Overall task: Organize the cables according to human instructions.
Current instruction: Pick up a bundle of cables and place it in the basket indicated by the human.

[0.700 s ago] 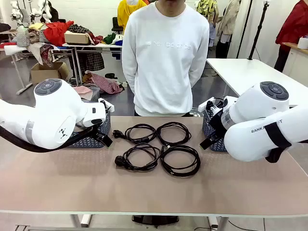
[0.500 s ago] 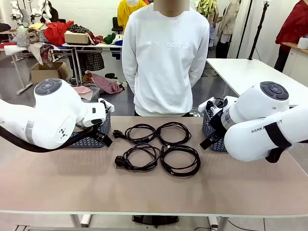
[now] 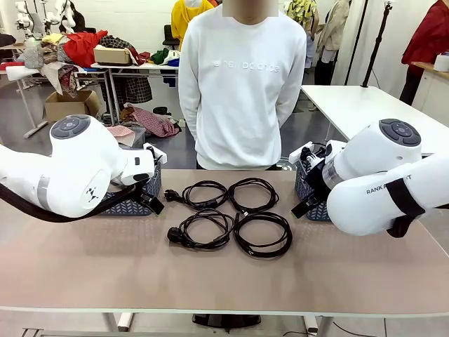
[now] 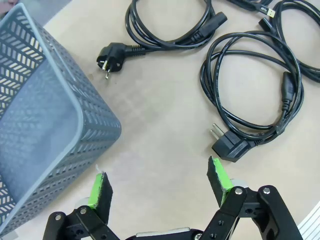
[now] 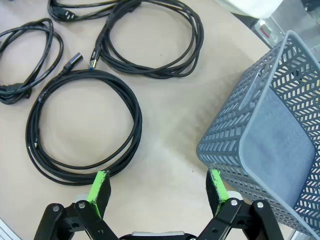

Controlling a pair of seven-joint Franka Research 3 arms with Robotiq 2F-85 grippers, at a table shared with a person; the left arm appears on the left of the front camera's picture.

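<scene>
Jaws of the left tool (image 4: 159,180) and right tool (image 5: 157,185) stood wide apart, holding nothing, over the bench (image 3: 105,274). Left basket (image 4: 50,125) and right basket (image 5: 260,130), grey mesh, sat just beside them. Four coiled black cables (image 3: 263,253) lay clustered two by two mid-bench, between the baskets, before a standing person (image 3: 242,91)

Table (image 3: 210,281): 4 cables at centre, 2 rows of 2.
Far row: far-left cable (image 3: 205,194), far-right cable (image 3: 253,194), side by side.
Near row: near-left cable (image 3: 202,229), near-right cable (image 3: 263,234), just before far row.
Left basket (image 4: 75,145): on table, left of cables, apart.
Right basket (image 5: 240,125): on table, right of cables, apart.
Person (image 3: 242,91): behind far edge, centred.
</scene>
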